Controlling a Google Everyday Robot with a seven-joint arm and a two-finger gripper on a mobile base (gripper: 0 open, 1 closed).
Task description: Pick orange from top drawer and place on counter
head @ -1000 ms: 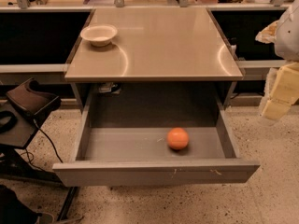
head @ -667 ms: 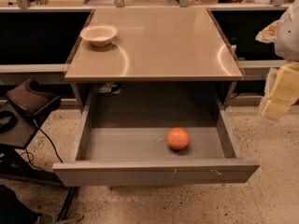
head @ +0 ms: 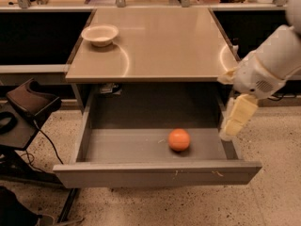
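Note:
The orange [head: 179, 140] lies on the floor of the open top drawer [head: 155, 172], right of its middle and near the front panel. The tan counter [head: 155, 46] sits above the drawer. My gripper [head: 236, 119] hangs at the right, pale yellow, over the drawer's right side wall and right of the orange, apart from it. The white arm [head: 270, 65] reaches in from the right edge.
An off-white bowl [head: 99, 35] stands on the counter's far left. Dark side shelves flank the counter. A black chair or stand [head: 26, 105] with cables sits left of the drawer. Speckled floor lies in front.
The arm and gripper have moved left, in from the right edge toward the drawer's right side. The orange, drawer and bowl have not moved.

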